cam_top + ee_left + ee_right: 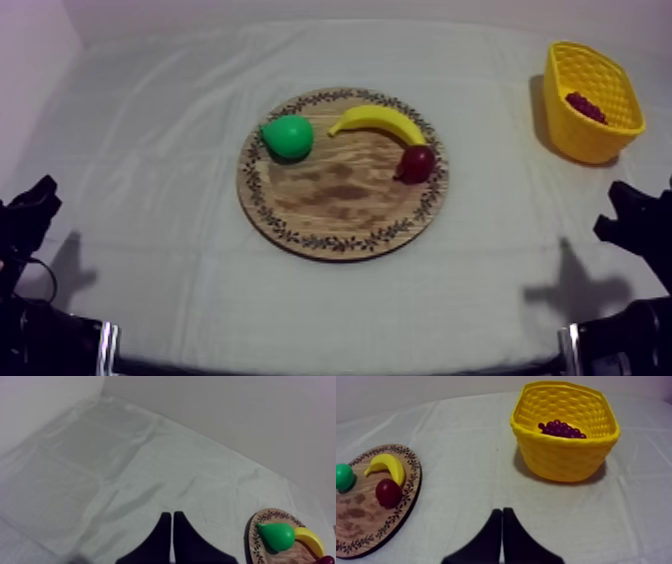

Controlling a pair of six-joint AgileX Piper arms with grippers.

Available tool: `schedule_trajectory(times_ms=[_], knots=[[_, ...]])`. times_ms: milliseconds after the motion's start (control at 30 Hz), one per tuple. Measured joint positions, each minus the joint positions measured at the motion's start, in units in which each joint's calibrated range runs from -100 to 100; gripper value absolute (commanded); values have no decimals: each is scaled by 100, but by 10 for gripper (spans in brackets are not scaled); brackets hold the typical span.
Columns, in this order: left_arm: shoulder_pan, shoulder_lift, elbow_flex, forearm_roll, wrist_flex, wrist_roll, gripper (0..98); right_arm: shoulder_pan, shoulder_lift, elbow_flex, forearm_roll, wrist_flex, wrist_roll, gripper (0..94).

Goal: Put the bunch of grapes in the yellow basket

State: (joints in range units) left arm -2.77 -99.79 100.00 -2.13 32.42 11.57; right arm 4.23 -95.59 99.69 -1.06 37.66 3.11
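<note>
My left gripper [172, 516] sits at 8 o'clock on the table [150, 150]. Its 2 black fingers are pressed together, and it has nothing in them.

Next comes the round wooden board [343, 225] in the middle of the table. The green pear [288, 137] lies at 10 o'clock on the board. The yellow banana [378, 122] lies at 1 o'clock. The small red fruit [417, 164] sits at 3 o'clock, just under the tip of the banana. There are no grapes on the board.

The yellow basket [563, 456] stands at 2 o'clock on the table, well apart from the board. The bunch of grapes [561, 429] lies inside it, against the far wall. So I think the job is done.

My right gripper [502, 512] sits at 4 o'clock, pointing at the bare cloth between the board and the basket. Its fingers are pressed together too, with nothing in them.

The grapes look light and bumpy, like a small toy. I think they would not break, but the round beads could slip. The best place to hold them would be across the fat middle, from above.

I count 1 board, 1 pear, 1 banana, 1 small red fruit, 1 bunch of grapes, 1 basket and 2 grippers.
</note>
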Motion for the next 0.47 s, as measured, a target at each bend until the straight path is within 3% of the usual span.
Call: schedule_trajectory(times_ms=[300, 467], knots=[[0, 0, 0, 0, 0, 0, 1, -7, -5, 8, 7, 0, 753, 7], [0, 0, 0, 0, 0, 0, 1, -7, -5, 8, 12, 0, 871, 7]])
